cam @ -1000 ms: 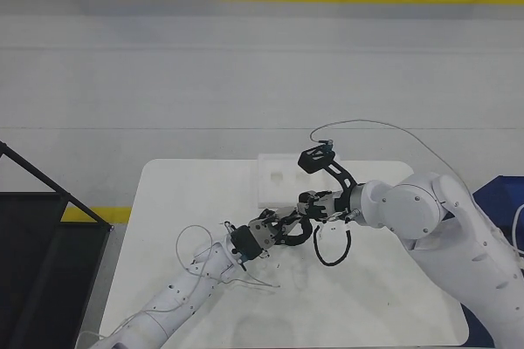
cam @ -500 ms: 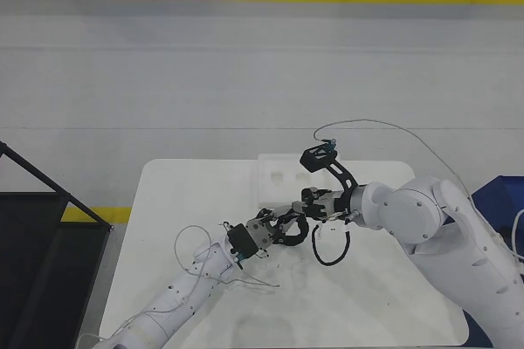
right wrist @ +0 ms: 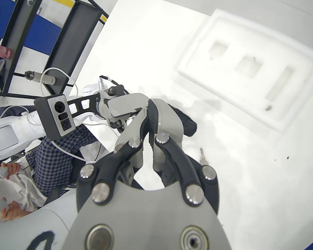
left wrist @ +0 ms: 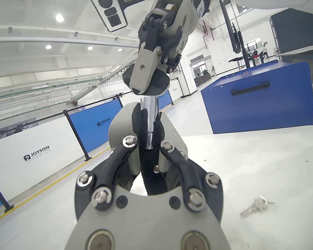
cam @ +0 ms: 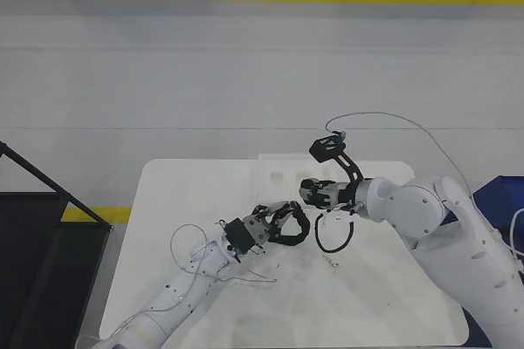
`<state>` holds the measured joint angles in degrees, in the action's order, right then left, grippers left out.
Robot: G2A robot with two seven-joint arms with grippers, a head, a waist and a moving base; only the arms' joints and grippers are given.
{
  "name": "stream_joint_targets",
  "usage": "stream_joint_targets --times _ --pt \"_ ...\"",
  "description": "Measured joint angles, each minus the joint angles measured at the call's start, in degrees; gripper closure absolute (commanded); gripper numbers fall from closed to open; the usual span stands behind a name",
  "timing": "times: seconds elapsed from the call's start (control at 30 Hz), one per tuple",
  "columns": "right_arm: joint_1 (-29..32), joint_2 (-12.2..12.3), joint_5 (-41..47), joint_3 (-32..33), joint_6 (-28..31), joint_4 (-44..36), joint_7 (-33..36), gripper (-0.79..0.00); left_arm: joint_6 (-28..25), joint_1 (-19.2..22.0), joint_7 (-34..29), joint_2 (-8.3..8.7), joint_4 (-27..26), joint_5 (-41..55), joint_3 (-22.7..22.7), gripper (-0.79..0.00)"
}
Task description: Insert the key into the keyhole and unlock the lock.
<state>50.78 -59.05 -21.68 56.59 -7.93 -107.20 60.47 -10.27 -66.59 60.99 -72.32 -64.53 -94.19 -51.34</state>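
Observation:
The lock shows as a shiny metal cylinder [left wrist: 149, 123], and my left gripper [left wrist: 147, 115] is shut on it, holding it upright above the table. My right gripper [left wrist: 146, 88] hangs directly over the cylinder's top end with its fingertips pressed together. Nothing shows between them. In the top view the left gripper [cam: 284, 223] and right gripper [cam: 308, 189] meet near the table's middle, with a black cable loop [cam: 332, 237] hanging beside them. A silver key [left wrist: 255, 206] lies flat on the table, also seen past the right gripper [right wrist: 146, 128] as the key [right wrist: 203, 156].
A white foam tray [right wrist: 274, 120] with rectangular recesses sits at the table's far edge, just beyond the grippers. The white table [cam: 183, 209] has bare room to the left and at the near right. A black metal rack [cam: 35, 253] stands off the table's left side.
The right gripper has moved toward the far edge of the table, the black cable loop following it. The left gripper has shifted slightly left and now points up at the right one.

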Motion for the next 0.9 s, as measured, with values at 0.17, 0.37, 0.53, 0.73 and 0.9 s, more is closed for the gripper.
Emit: stream_joint_targets --times 0.17,0.37,0.53,0.73,0.9 --pt "3.15 0.80 1.04 4.17 7.22 0.34 -3.54 0.000 -5.62 -0.30 -3.05 1.06 -2.23 0.16 -2.64 0.000" --pt "7.33 2.02 2.37 9.46 14.99 -0.18 -3.21 0.000 -11.22 -2.55 -5.84 2.83 -7.55 0.38 -7.34 0.000" --pt "10.46 3.07 2.18 12.06 20.33 -0.72 1.77 0.000 -17.40 -4.72 -5.89 4.50 -12.57 -0.11 -11.65 0.000" --pt "14.24 4.07 -0.36 12.87 24.65 -1.19 6.81 0.000 -23.65 -6.70 -4.37 6.27 -17.65 -1.48 -16.40 0.000" --pt "17.29 4.90 -3.33 13.90 26.33 -0.78 9.53 0.000 -28.45 -7.28 -4.45 7.80 -20.43 -3.68 -20.86 0.000"
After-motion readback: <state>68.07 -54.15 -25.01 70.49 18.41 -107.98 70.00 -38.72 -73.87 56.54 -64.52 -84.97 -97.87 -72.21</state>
